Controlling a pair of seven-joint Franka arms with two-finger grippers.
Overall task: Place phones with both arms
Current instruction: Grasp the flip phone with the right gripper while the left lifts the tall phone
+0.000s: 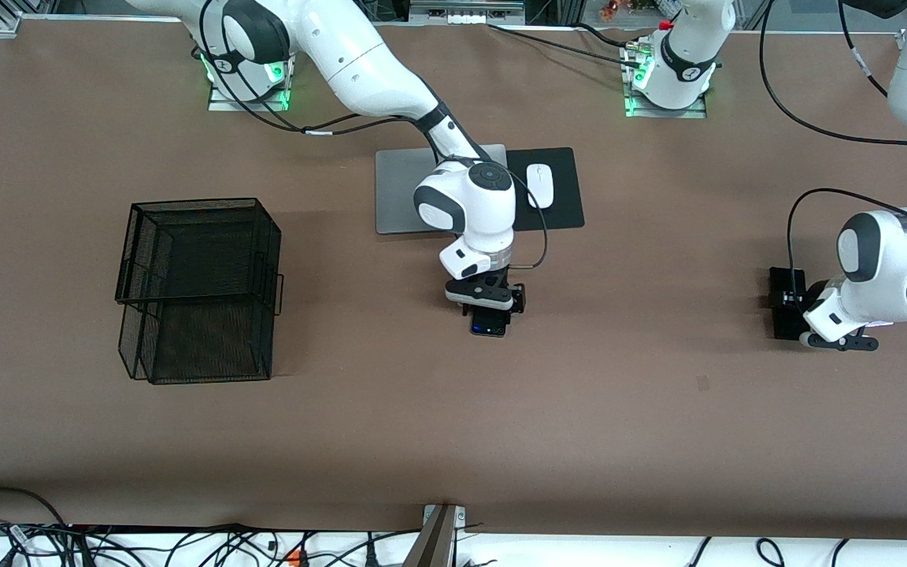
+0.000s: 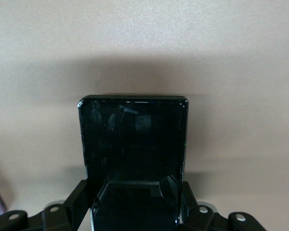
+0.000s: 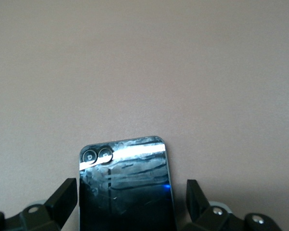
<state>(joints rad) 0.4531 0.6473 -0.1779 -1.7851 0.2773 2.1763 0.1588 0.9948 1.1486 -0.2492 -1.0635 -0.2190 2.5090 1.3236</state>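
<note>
A black phone is held just above the brown table toward the left arm's end. My left gripper is holding it. In the left wrist view this phone is dark and glossy, and the left gripper is shut on it, a finger pressed to each long edge. Near the table's middle lies a black slab phone with my right gripper low over it. The right wrist view shows the slab phone with two lenses. The right gripper is open, its fingers apart from the phone's edges.
A black wire-mesh basket stands toward the right arm's end of the table. A grey laptop and a white mouse on a black mat lie farther from the front camera than the slab phone.
</note>
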